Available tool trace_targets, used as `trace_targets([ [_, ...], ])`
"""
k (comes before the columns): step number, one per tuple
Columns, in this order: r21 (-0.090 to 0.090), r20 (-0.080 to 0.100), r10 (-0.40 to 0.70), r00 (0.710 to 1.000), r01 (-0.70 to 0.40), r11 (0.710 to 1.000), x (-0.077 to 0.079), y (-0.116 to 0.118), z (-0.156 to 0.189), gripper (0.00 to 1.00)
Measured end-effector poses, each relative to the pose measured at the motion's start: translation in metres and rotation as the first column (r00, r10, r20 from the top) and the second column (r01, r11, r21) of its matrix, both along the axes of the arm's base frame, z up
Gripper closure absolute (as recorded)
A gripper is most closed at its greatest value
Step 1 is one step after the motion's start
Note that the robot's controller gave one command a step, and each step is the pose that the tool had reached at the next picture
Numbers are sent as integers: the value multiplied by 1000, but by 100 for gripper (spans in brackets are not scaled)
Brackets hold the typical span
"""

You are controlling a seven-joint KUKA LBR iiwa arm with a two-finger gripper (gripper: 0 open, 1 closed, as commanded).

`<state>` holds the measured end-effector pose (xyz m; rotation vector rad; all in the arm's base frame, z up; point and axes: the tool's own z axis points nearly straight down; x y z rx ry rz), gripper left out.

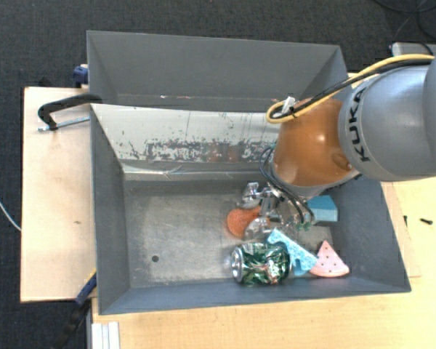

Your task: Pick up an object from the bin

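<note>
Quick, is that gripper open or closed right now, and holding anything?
The gripper: cannot be told; it is down beside the orange round thing, near the crushed green can.

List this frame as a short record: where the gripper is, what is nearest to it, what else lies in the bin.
place: grey bin
gripper: low in the bin's front right part
nearest thing: orange round thing, at the gripper's left side
in front of it: crushed green can by the front wall
others: light blue scrap, pink wedge, blue block beside the arm
grip: cannot tell
</note>
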<state>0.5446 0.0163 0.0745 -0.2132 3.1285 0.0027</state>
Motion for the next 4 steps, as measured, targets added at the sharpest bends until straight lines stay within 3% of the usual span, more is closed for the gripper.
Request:
trace_targets([
  [1, 0, 0, 0, 1000, 0, 1000, 0, 0, 0, 100],
  [2, 0, -1, -11, 1000, 11, 1000, 3, -2, 57, 100],
  [3, 0, -1, -12, 1000, 12, 1000, 3, -2, 57, 100],
  [4, -1, 0, 12, 1000, -12, 1000, 0, 19, 170, 100],
])
